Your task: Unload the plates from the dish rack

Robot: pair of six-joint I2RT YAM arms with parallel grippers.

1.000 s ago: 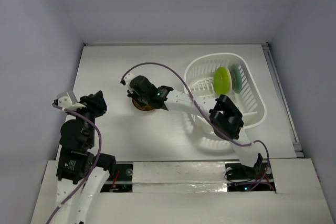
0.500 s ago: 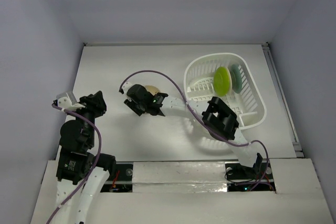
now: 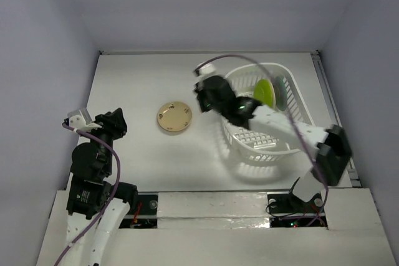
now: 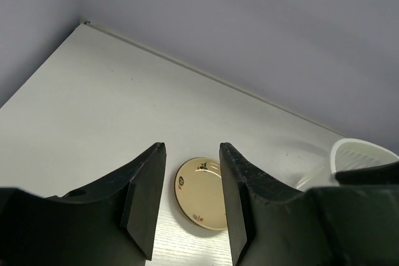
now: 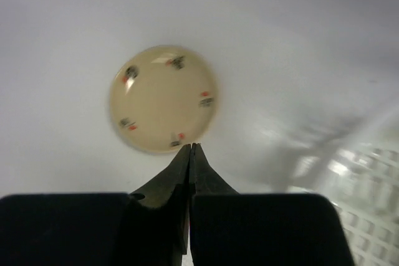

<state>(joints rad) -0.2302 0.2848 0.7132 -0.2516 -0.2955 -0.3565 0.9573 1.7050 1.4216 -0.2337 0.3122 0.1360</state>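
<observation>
No words, numbers or brand marks can be read anywhere. The cream-beige plate [image 5: 163, 99] carries small dark-and-red motifs [image 5: 176, 61] near its rim at about ten, twelve, three, five and eight o'clock. They are pictures rather than letters.

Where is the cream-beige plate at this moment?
In the top view, the cream-beige plate lies flat on the table, outside the dish rack and to its left, about midway across the table.
</observation>
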